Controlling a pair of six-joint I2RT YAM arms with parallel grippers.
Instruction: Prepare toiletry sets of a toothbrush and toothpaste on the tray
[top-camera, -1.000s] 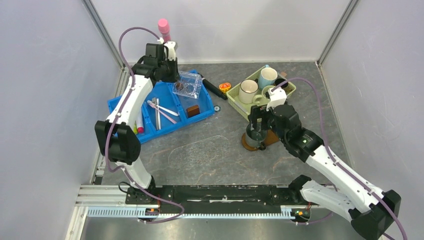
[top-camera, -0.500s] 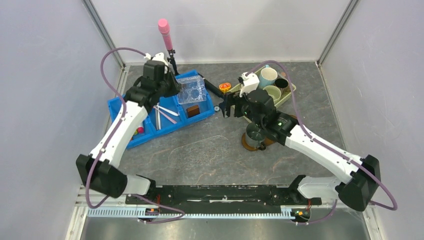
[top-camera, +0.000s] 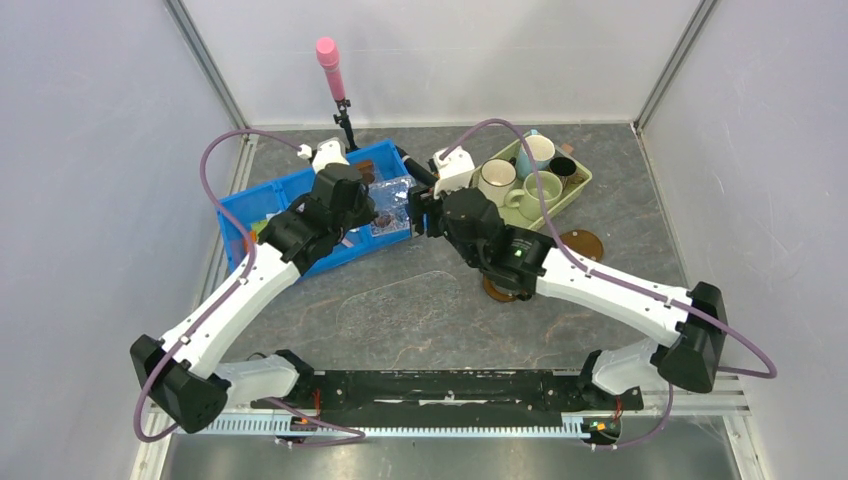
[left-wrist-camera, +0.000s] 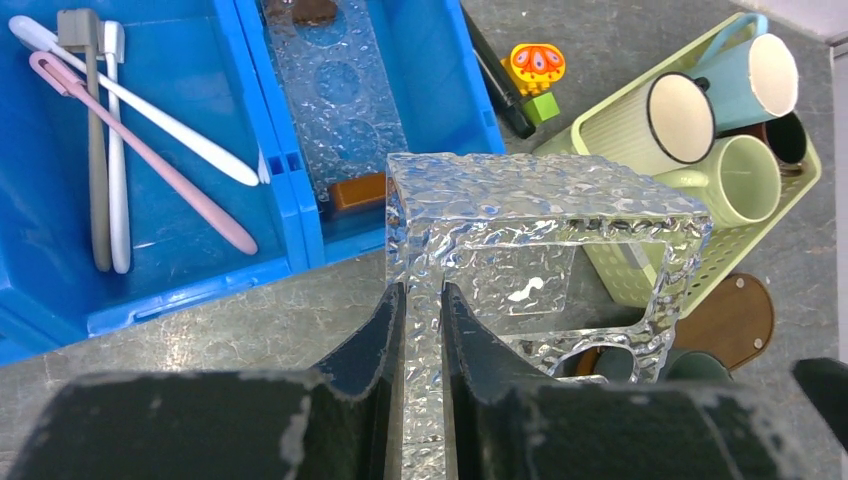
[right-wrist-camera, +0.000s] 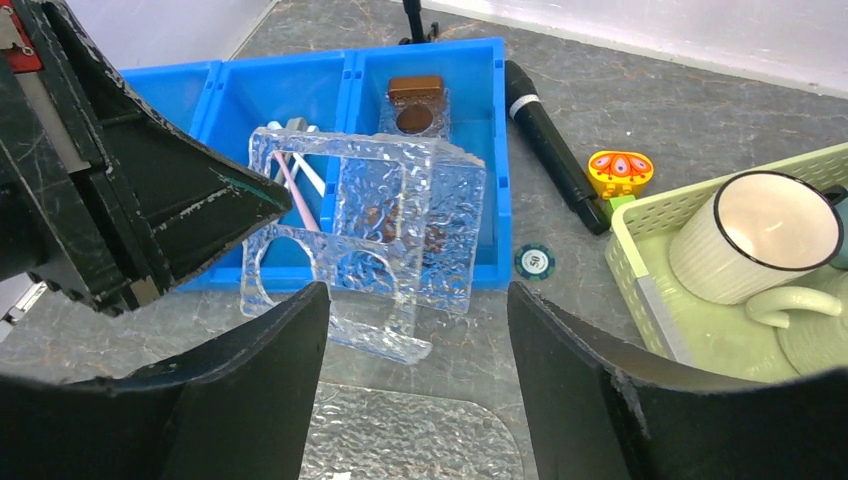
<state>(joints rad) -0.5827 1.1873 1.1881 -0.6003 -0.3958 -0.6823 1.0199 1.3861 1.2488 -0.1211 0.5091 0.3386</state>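
At the blue bin's (left-wrist-camera: 150, 275) three o'clock edge, left gripper (left-wrist-camera: 422, 300) pinches a clear holder (left-wrist-camera: 540, 230); the spread-jawed right gripper (right-wrist-camera: 415, 295) could knock it loose.

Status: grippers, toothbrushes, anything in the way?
Left gripper shut on clear rack. Right gripper open, facing the rack. Toothbrushes lie in blue bin. Rack sits between right gripper and bin.
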